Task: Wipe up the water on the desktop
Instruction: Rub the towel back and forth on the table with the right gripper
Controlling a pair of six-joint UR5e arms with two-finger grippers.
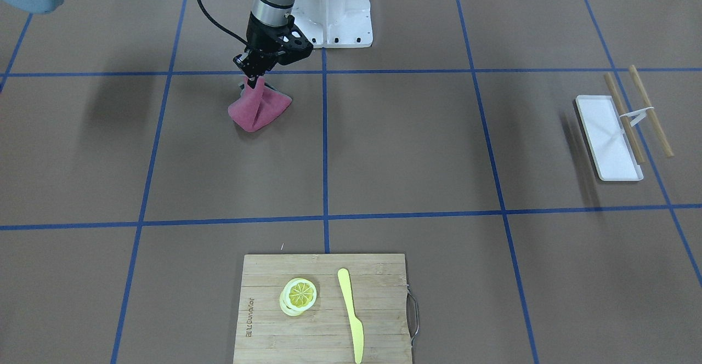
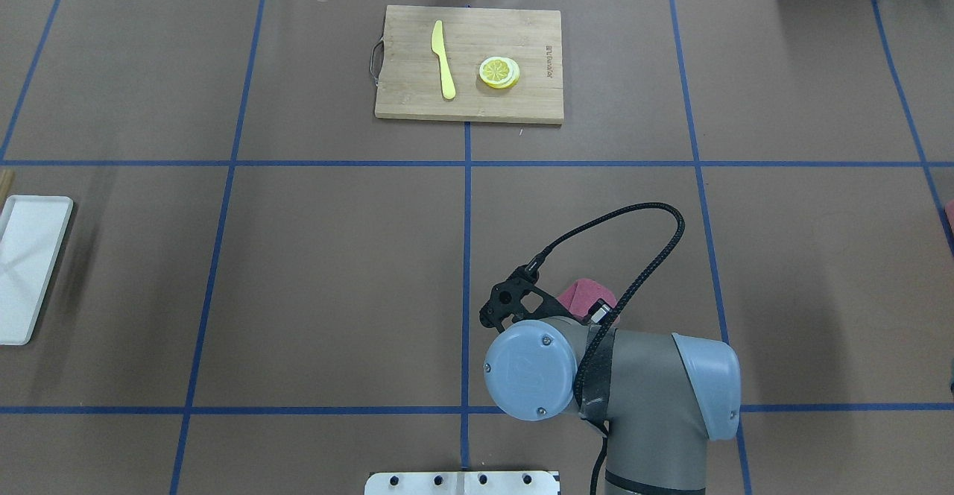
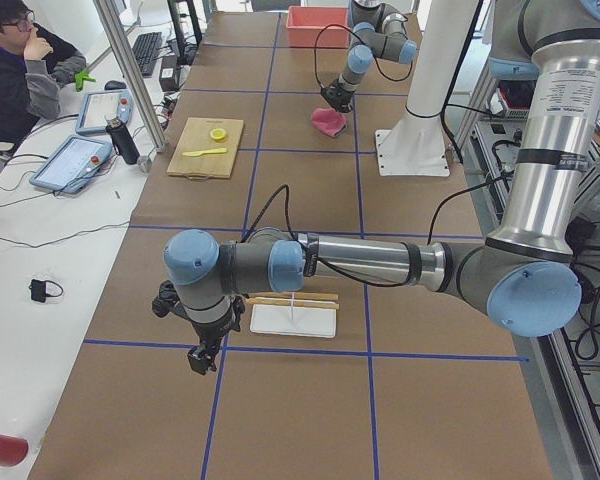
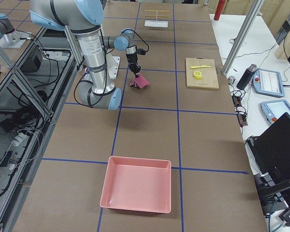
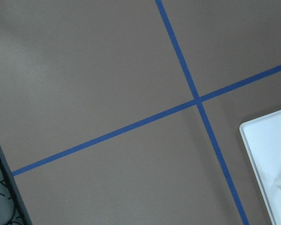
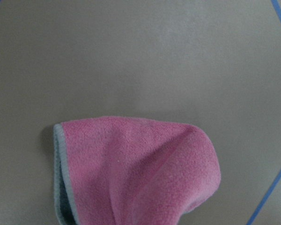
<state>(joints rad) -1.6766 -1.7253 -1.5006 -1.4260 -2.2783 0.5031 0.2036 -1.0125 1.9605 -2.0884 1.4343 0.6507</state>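
Front-facing view: the right gripper [image 1: 253, 79] stands with its fingers pinched together on the peak of a pink cloth [image 1: 259, 109]. The cloth's lower folds rest on the brown desktop [image 1: 411, 144], just past a blue tape line and near the robot's base. We can make out no water anywhere on the surface. A cutting board [image 1: 263, 325] and a white tray [image 1: 603, 128] lie well apart from the cloth.

Overhead view: the right arm's wrist hides nearly all of the cloth; only a pink corner shows.

Left side view: the left gripper [image 3: 198, 358] hangs over the desktop beside the tray; we cannot tell how its fingers stand.

Right side view: the cloth reads as a small tent under the far end of the near arm.

Left wrist view: bare desktop, crossed tape and a tray corner, no fingers.

Right wrist view: the cloth bunched, one edge curled under.

In our judgement, the risk is the narrow grip: dragged sideways, the cloth could slip from the fingers. Bunched as it is, it may also skim over water it never fully touches.
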